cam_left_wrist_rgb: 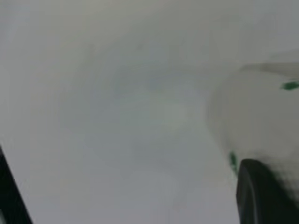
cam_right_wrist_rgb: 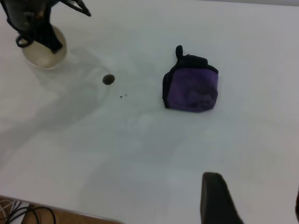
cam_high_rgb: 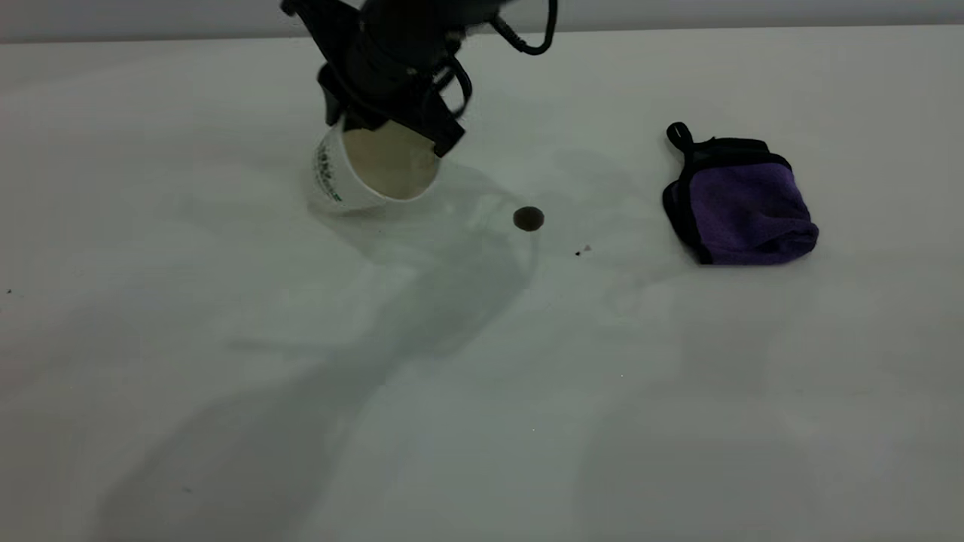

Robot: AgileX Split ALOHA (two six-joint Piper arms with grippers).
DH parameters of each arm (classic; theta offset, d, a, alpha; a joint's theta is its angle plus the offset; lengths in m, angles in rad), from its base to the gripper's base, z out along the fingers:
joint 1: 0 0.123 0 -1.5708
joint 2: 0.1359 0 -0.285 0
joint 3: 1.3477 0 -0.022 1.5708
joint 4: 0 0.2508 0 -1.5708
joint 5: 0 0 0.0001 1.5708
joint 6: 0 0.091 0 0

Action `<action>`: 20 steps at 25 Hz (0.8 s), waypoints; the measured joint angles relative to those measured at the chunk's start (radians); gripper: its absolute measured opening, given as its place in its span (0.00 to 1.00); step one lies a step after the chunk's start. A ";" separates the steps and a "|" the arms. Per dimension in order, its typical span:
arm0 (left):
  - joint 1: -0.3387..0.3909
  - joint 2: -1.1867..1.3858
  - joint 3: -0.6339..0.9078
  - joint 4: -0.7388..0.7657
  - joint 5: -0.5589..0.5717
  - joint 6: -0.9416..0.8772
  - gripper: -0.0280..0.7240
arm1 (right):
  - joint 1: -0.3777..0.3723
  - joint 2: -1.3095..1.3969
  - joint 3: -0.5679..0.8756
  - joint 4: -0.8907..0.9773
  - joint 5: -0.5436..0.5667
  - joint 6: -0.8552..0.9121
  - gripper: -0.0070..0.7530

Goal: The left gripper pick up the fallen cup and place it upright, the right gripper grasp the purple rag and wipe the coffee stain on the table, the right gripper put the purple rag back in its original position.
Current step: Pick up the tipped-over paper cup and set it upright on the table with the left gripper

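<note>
The cup (cam_high_rgb: 361, 169) is tilted, its lower side by the table (cam_high_rgb: 482, 391) and its cream inside facing the exterior camera. My left gripper (cam_high_rgb: 388, 128) is shut on the cup at its rim, coming down from above. In the left wrist view one black finger (cam_left_wrist_rgb: 261, 196) presses against the blurred white cup (cam_left_wrist_rgb: 261, 116). The coffee stain (cam_high_rgb: 528, 218) lies just right of the cup. The purple rag (cam_high_rgb: 742, 203) sits bunched farther right. My right gripper (cam_right_wrist_rgb: 254, 203) hangs open well short of the rag (cam_right_wrist_rgb: 191, 86), holding nothing; it is out of the exterior view.
A tiny black speck (cam_high_rgb: 578, 253) lies between the stain and the rag. The left arm's shadow falls across the table's middle. Cables and a wooden edge (cam_right_wrist_rgb: 46, 217) show past the table's rim in the right wrist view.
</note>
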 joint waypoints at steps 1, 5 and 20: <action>0.008 -0.014 0.000 -0.018 0.006 0.046 0.04 | 0.000 0.000 0.000 0.000 0.000 0.000 0.59; 0.076 -0.083 0.001 -0.139 0.016 0.236 0.03 | 0.000 0.000 0.000 0.000 0.000 0.000 0.59; 0.444 -0.115 0.001 -0.921 -0.090 0.843 0.03 | 0.000 0.000 0.000 0.000 0.000 0.000 0.59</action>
